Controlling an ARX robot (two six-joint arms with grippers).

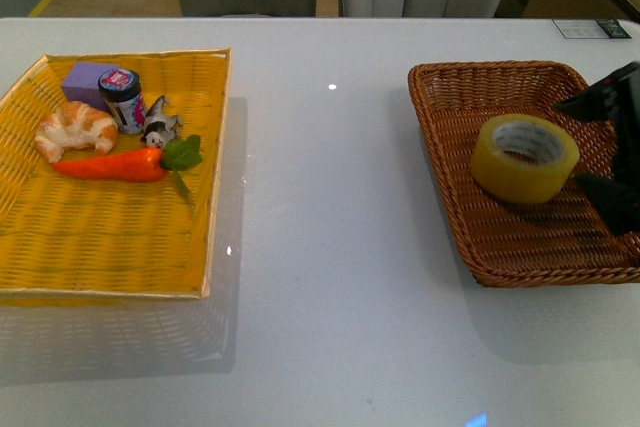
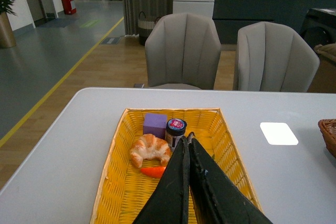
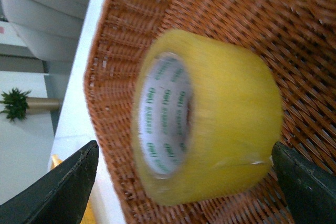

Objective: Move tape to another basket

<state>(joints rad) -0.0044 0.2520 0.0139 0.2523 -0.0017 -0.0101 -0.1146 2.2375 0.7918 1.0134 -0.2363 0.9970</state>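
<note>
The tape (image 1: pixel 524 157), a wide yellowish roll with a white core, lies flat in the brown wicker basket (image 1: pixel 455 162) at the right of the table. My right gripper (image 1: pixel 606 152) is open just beside it at the frame's right edge, one black finger on each side. In the right wrist view the tape (image 3: pixel 210 119) fills the gap between the two fingers (image 3: pixel 65 187), not gripped, on the wicker (image 3: pixel 252 19). My left gripper (image 2: pixel 187 139) is shut and empty, above the yellow tray (image 2: pixel 118 182); it is not in the front view.
The flat yellow tray (image 1: pixel 110 247) at the left holds a croissant (image 1: pixel 74 129), a carrot (image 1: pixel 115 164), a purple block (image 1: pixel 84 78), a small dark jar (image 1: pixel 122 99) and a small grey object (image 1: pixel 160 128). Two grey chairs (image 2: pixel 184 51) stand behind the white table (image 1: pixel 330 207).
</note>
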